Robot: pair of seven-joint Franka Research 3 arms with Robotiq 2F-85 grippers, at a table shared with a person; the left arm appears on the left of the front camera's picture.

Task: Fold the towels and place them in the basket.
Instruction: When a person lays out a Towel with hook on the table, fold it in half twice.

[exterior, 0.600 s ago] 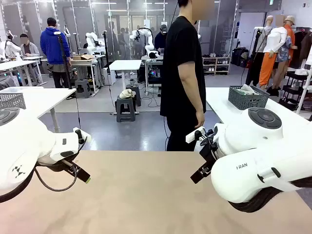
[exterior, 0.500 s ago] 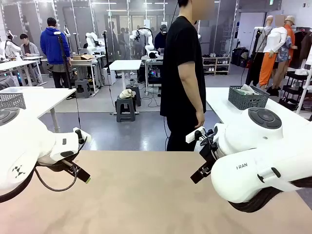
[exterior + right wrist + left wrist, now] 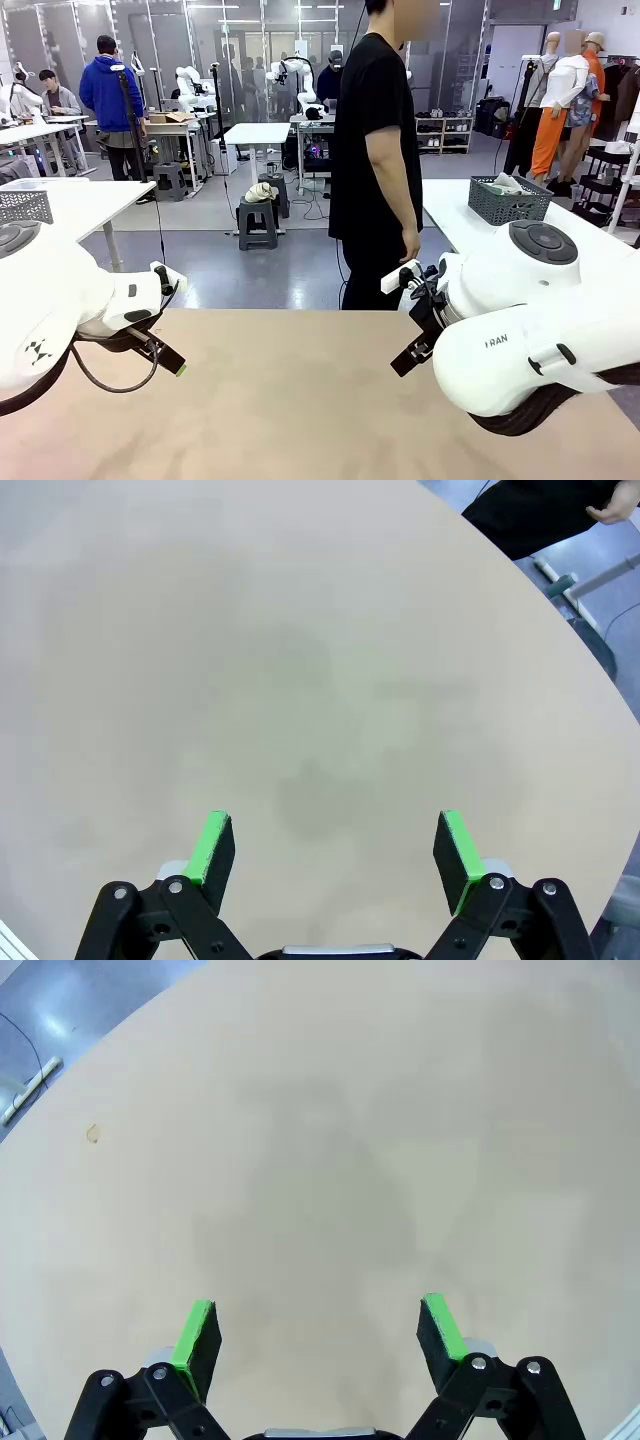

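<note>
A: Starting with the left claw (image 3: 318, 1312)?

B: Spread wide, gripping nothing. Black jointed fingers, flat bright-green pads (image 3: 197, 1338) facing each other over the smooth, matte tan table (image 3: 330, 1140). Only a soft shadow and one small brownish speck (image 3: 93, 1133) on that surface.

A: And the right claw (image 3: 332, 828)?

B: Same stance: parted wide, holding nothing, hanging above plain tan tabletop near the far edge.

A: Seen from the front?

B: Glossy, rounded white shells on both sides, left arm (image 3: 50, 290) and right arm (image 3: 520, 330). Claws angled inward and down, well apart from each other. Past the far edge, a person in a black short-sleeved top (image 3: 375, 150), side-on, one hand (image 3: 408, 245) hanging loose.

A: Whereabouts of the dark grey rectangular lattice-mesh plastic basket (image 3: 505, 208)?

B: Off the tan table altogether. Sitting on a separate white table (image 3: 450, 215) behind the person and to the right. Pale crumpled thing (image 3: 508, 183) poking above its rim, too small to tell what
</note>
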